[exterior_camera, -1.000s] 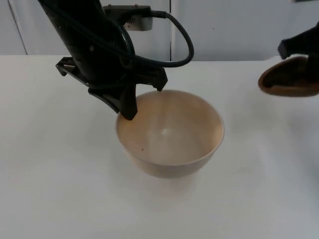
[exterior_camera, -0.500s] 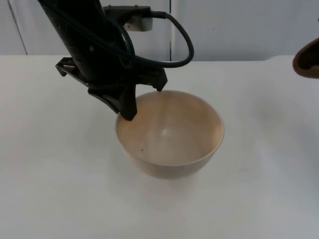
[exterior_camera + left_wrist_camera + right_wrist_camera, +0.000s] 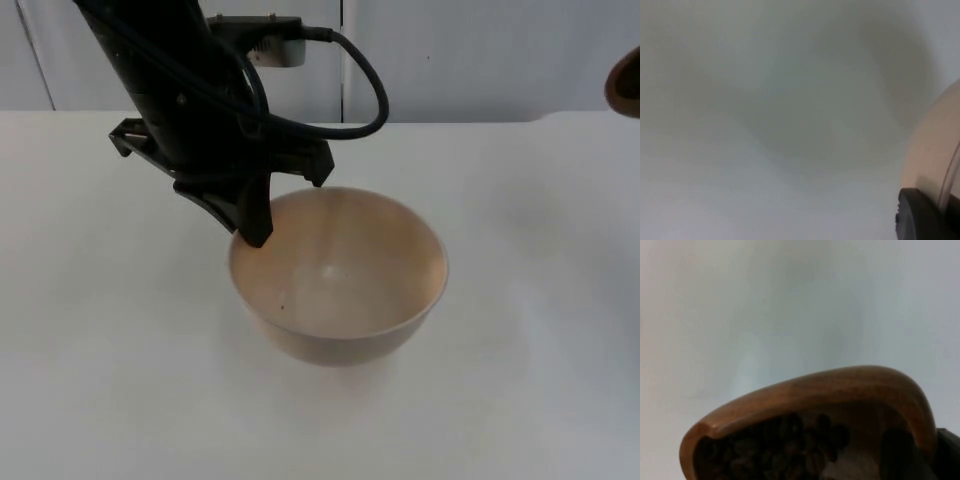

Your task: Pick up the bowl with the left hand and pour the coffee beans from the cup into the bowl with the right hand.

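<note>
The bowl, cream-coloured and round, is near the middle of the white bench in the top view, its mouth facing up and its inside bare apart from a tiny dark speck on the near-left wall. A faint shadow lies on the bench beneath it; whether it rests on the bench or is just off it cannot be told. The left pincer is clamped on the bowl's rim at the back left: one black finger reaches down over the rim on the left and the second is close against it outside the bowl, with the wall of the bowl between them. In the left wrist view the pale curve of the bowl stands just beside a black fingertip, with bench beyond. The cup is a brown wooden one with a thick rounded rim; in the right wrist view it is close to the camera, tilted, and dark coffee beans lie inside it. In the top view a brown sliver of the cup sits at the right edge, well apart from the bowl and before the grey wall. Of the right pincer, both fingertips can be seen in the right wrist view, one inside the cup and one outside its wall.
</note>
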{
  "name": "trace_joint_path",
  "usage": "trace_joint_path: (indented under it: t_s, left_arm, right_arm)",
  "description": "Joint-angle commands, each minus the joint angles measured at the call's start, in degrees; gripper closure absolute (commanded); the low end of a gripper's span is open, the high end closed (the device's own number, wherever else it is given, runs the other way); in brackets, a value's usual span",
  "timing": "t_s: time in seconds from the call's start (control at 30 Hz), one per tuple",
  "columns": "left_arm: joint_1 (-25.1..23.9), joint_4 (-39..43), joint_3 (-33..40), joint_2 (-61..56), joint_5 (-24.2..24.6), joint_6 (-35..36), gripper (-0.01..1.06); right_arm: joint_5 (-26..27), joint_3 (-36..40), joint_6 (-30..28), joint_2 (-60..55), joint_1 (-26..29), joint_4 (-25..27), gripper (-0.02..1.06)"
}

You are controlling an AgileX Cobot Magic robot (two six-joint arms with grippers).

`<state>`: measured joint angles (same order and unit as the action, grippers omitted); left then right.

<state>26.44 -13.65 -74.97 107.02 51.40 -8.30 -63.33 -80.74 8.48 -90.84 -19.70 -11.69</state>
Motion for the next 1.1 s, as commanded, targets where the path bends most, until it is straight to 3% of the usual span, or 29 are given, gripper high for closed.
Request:
trace_joint_path:
  t_s: [0.0, 0.3, 0.63, 0.83, 1.07]
  left_arm:
    - [0.3, -0.7, -0.2, -0.2, 0.3, 0.1, 1.05]
    - [0.3, -0.7, -0.2, -0.2, 0.2, 0.1, 1.05]
    - [0.3, -0.7, -0.2, -0.2, 0.2, 0.1, 1.05]
    - [0.3, -0.7, -0.2, -0.2, 0.1, 0.1, 1.05]
    - [0.3, 0.6, -0.2, -0.2, -1.2, 2.0, 1.05]
  right_arm:
    - [-1.5, -0.9, -1.0, 0.7, -0.2, 0.4, 1.04]
    - [-2.3, -1.0, -2.5, 0.5, -1.7, 2.8, 1.04]
    - [-4.8, -6.2, -2.1, -4.8, -9.6, 2.7, 1.04]
    - [-6.0, -8.2, 0.0, -7.8, -13.9, -1.1, 1.04]
    - [-4.8, -8.3, 1.0, -8.9, -15.7, -1.7, 1.04]
